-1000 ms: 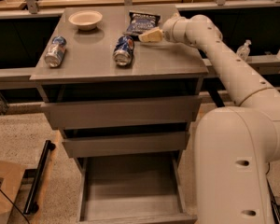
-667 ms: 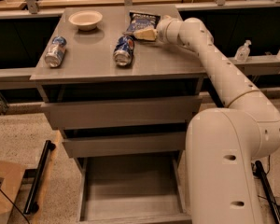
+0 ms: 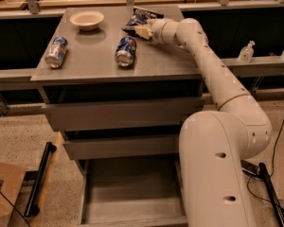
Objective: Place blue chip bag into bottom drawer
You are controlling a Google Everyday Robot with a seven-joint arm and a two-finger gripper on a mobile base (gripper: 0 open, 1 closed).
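While the blue chip bag (image 3: 141,17) lies toward the far edge of the worktop (image 3: 94,63), the task stands, by my reading, at the grasping step. The bag is not yet in the bottom drawer (image 3: 132,193), which stands pulled out far below the claw (image 3: 142,31) and nearer the camera. In the one camera view the claw sits low over the worktop at the end of the long pale arm (image 3: 213,70). Its tip is against the near edge of the bag, which looks crumpled and tipped up just beyond the claw. The claw is still partly apart and closing on the foil. Contact looks likely, but a firm hold is not shown. A soda can (image 3: 125,51) lies on its side near the claw, toward the worktop's front edge. A second can (image 3: 56,52) and a pale bowl (image 3: 87,19) lie well apart from it on the same side. The next move probably calls for a sure grip on the slippery foil and a lift clear of the nearby can. The bag would then travel out past the front edge and down past the two shut upper drawers (image 3: 118,116) into the open tray.
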